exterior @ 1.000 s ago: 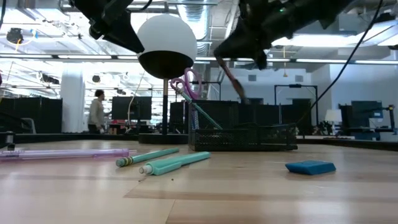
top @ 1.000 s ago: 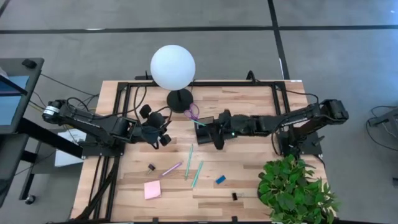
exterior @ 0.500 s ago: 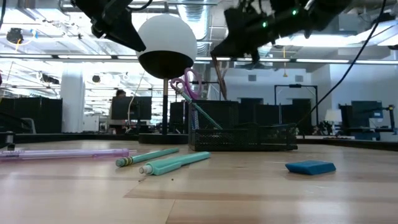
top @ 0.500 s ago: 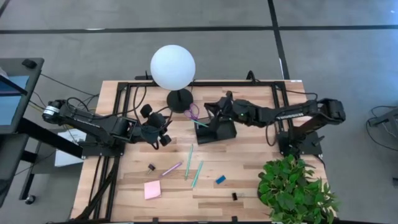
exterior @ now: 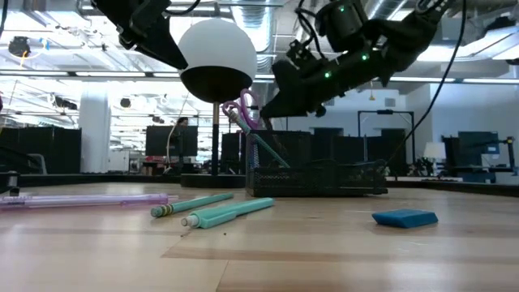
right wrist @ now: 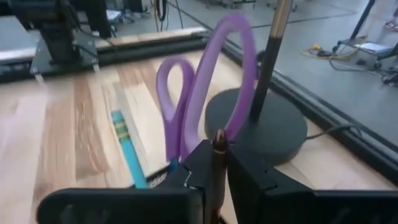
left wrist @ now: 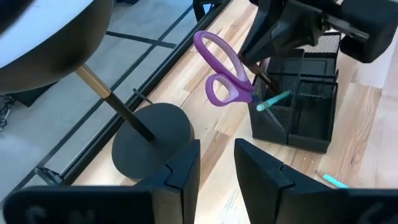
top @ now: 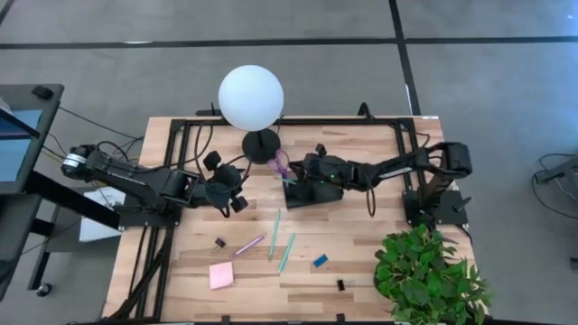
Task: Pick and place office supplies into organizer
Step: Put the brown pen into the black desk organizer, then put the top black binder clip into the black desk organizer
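Observation:
My right gripper (top: pixel 305 170) hangs over the left end of the black organizer (top: pixel 318 187), shut on a dark brown pen (right wrist: pixel 219 144). Purple-handled scissors (left wrist: pixel 224 68) and a teal pen (left wrist: pixel 273 101) stand in the organizer, leaning out over its left end. My left gripper (top: pixel 233 194) waits open, left of the lamp base and well clear of the supplies. On the table's near half lie two teal pens (top: pixel 275 233) (top: pixel 286 252), a purple pen (top: pixel 250 244), a pink pad (top: pixel 221 274), a blue eraser (top: pixel 320 261) and two black clips (top: pixel 219 243) (top: pixel 340 284). My right gripper pinches the dark brown pen between its two fingers, and the pen's end (right wrist: pixel 219 134) shows just past the fingertips in the right wrist view. It comes from above, slanting in from the table's right. The pen is lifted clear of the table; its lower end is hidden behind the gripper and the organizer.
The white globe lamp (top: pixel 251 97) on its round black base (top: pixel 261 144) stands just beyond the organizer's left end, next to the scissors. A green plant (top: pixel 424 271) fills the near right corner. A black frame (top: pixel 298 120) runs along the table's far edge.
My right gripper, carrying the dark pen, has swung from the organizer's near side toward the far edge, then come down over the organizer's left end beside the scissors, tipping as it went. The pen hung slanted below it a second ago. The left arm has kept still.

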Motion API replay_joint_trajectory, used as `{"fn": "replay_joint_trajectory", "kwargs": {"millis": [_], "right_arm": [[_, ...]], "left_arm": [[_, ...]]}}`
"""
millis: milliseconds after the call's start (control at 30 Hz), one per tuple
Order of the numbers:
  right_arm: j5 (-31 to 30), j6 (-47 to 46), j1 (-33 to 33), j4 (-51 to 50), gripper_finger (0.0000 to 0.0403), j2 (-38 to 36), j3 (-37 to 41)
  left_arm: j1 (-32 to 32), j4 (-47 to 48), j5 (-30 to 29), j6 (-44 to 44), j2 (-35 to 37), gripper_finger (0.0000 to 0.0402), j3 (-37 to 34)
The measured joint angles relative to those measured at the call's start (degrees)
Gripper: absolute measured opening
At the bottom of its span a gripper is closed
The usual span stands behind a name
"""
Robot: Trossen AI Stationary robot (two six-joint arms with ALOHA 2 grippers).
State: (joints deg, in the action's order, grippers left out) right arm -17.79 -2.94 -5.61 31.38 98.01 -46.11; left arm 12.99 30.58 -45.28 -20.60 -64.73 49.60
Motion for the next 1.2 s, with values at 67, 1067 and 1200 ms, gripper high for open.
{"fn": "replay_joint_trajectory", "kwargs": {"millis": [67, 1067, 1200], "right_arm": [[0.51, 0.03, 0.00, -0.79, 0.0047, 0.63, 0.00], [5.94, 1.02, 9.28, -10.22, 0.0185, -17.22, 0.00], [5.89, 1.03, 12.11, -12.30, 0.0172, -18.63, 0.00]], "left_arm": [[0.00, 0.01, 0.00, 0.00, 0.00, 0.0096, 0.00], [1.69, 3.49, 24.81, -7.49, -0.57, 0.0096, -0.38], [5.58, 1.90, 32.12, -11.76, -1.83, 0.0096, -3.36]]}}
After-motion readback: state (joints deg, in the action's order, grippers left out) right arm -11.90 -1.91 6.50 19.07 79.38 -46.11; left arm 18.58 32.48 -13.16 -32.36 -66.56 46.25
